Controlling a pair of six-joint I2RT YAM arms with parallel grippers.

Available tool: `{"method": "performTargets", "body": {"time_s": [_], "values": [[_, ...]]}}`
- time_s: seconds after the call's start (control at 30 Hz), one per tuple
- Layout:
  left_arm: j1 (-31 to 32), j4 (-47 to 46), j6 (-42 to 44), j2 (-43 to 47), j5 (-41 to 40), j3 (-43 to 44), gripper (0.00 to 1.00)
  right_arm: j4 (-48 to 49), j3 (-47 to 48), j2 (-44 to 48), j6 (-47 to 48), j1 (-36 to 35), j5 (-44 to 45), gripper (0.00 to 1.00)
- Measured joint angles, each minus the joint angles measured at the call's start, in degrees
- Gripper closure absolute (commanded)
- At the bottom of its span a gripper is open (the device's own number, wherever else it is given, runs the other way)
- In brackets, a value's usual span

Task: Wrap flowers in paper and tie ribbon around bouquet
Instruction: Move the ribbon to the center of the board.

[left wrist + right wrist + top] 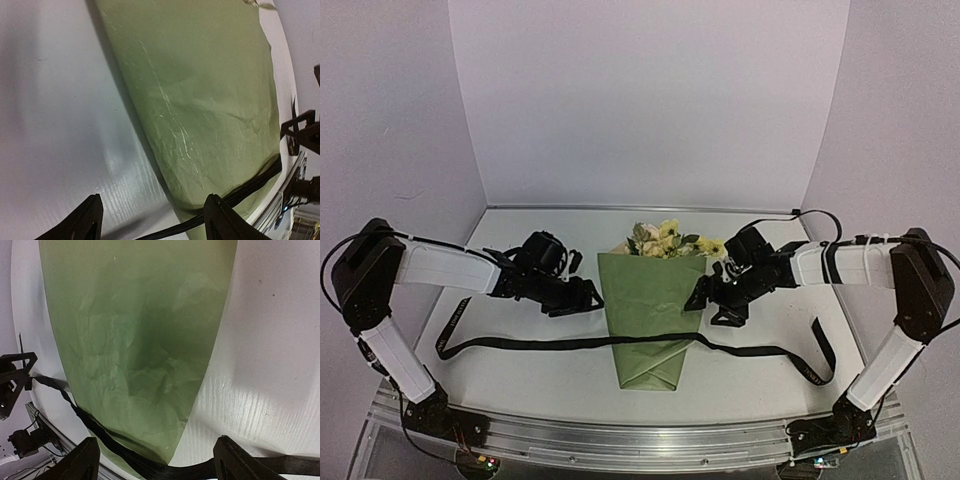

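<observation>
The bouquet lies in the middle of the table as a cone of olive-green paper [650, 305], narrow end toward me. The flowers [665, 240], cream and pale yellow, poke out of its far end. A black ribbon [520, 345] runs across the table and crosses the cone's narrow lower part. My left gripper [592, 297] sits open at the cone's left edge and my right gripper [705, 298] open at its right edge. In the left wrist view the paper [200, 100] and ribbon [250, 185] lie beyond my open left gripper [156, 220]. The right wrist view shows paper [135, 340] and ribbon [100, 432] beyond my open right gripper [160, 457].
The ribbon's loose ends [450, 335] [820, 360] trail toward the left arm and the right arm. A metal rail [640, 440] edges the white table [520, 385] at the front. White walls close in the back and both sides.
</observation>
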State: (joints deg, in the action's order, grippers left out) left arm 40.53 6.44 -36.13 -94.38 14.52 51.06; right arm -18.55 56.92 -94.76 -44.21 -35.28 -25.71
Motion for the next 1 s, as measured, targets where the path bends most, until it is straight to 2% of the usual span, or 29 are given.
{"method": "performTargets", "body": {"time_s": [0.2,0.43,0.73,1.0], "values": [[5.13,-2.8,1.84,-5.04,3.54,0.34,0.33,3.33,-5.54,0.02,-0.69,-1.52,-0.27,0.19],[8.53,-5.29,2.42,-6.4,7.22,-0.42,0.48,7.89,-11.6,1.17,-2.35,-4.15,-0.39,0.21],[12.65,-7.44,1.29,-2.08,11.3,-7.52,0.7,10.44,-19.02,8.78,-3.4,-7.91,-0.27,0.26],[17.41,-8.51,-1.63,1.29,11.55,-11.6,0.77,12.53,-23.95,11.59,-4.24,-12.28,0.63,0.29]]}}
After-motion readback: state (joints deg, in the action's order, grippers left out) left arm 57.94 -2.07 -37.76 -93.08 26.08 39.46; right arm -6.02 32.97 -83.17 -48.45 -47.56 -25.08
